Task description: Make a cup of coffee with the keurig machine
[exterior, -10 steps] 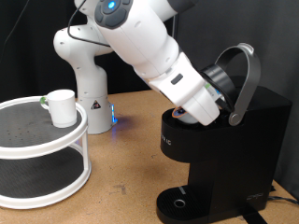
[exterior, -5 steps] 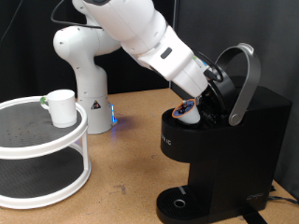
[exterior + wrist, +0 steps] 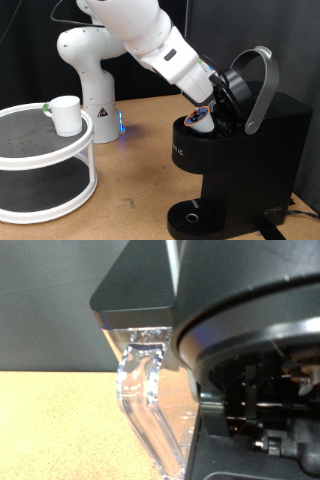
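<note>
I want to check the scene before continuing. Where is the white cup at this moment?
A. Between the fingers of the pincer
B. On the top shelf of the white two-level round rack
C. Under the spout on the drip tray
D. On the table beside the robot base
B: the cup stands on the top shelf of the white rack, far from the pincer at the open keurig machine.

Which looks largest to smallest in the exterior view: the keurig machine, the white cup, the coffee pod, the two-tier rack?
1. keurig machine
2. two-tier rack, though it is cut off at the picture's edge
3. cup
4. coffee pod
</note>
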Controlling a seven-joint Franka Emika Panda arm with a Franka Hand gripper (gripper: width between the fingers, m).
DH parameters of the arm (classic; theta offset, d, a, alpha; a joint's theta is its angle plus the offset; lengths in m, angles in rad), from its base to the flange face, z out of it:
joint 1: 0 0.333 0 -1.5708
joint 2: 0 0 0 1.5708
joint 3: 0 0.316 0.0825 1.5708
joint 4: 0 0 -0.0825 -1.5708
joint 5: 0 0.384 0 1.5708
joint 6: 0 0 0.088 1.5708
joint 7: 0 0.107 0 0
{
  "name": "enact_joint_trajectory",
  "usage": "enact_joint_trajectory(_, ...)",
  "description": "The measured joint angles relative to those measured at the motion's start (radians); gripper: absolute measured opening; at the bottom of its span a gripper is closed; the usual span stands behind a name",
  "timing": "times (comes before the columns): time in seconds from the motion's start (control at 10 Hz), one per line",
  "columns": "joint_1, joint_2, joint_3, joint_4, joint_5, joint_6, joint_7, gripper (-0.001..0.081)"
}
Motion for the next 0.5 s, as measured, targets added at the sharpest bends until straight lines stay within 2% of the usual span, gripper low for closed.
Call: enact_joint_trajectory(0.5,0.007,0.001,0.024,-0.049,0.000,0.058,0.004,0.0803)
